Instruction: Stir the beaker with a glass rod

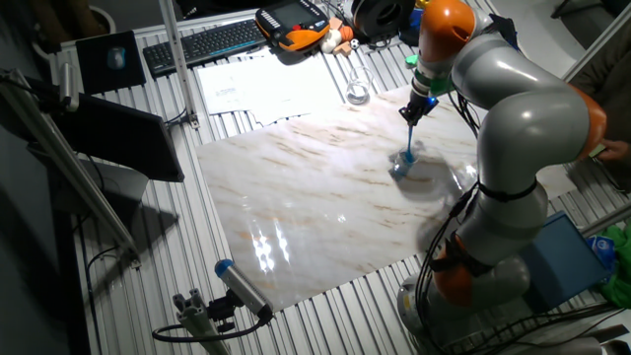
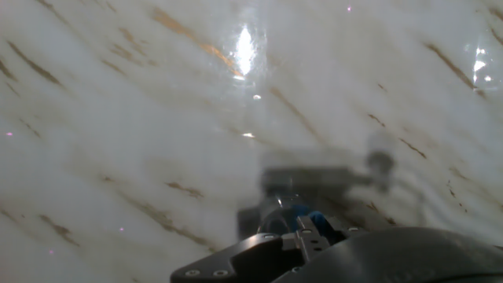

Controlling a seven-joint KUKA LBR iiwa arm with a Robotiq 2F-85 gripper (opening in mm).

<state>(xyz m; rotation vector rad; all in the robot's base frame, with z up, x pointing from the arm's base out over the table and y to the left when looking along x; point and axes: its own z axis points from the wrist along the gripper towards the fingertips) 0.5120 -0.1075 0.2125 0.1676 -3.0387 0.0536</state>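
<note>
Stirring had its two things lined up one above the other. We saw one large grey and orange arm (image 1: 513,128) bent over one white marble-patterned sheet (image 1: 296,187) that covered the ribbed table (image 1: 128,286). At the arm's end, our single gripper (image 1: 418,110) pointed down and slightly toward the camera. Its fingers were pinched on the upper end of one glass rod (image 1: 410,138), a thin light-blue stick. The rod's long axis ran nearly upright, leaning a little to the left as it went down. Directly below the gripper, near the right part of the sheet, stood one beaker (image 1: 402,168), a very small clear cup tinted blue. The rod's lower tip seemed to reach into its mouth, though we could not tell how deep. In the hand view, the beaker showed as a blurred blue patch (image 2: 302,216) just ahead of the fingers (image 2: 310,232). We judged that the coming move needed only small circles, kept inside the rim. One clear wide-mouthed cup (image 1: 356,91) stood well apart at the far edge. One grey cylinder with a blue cap (image 1: 242,288) lay near the front edge.
</note>
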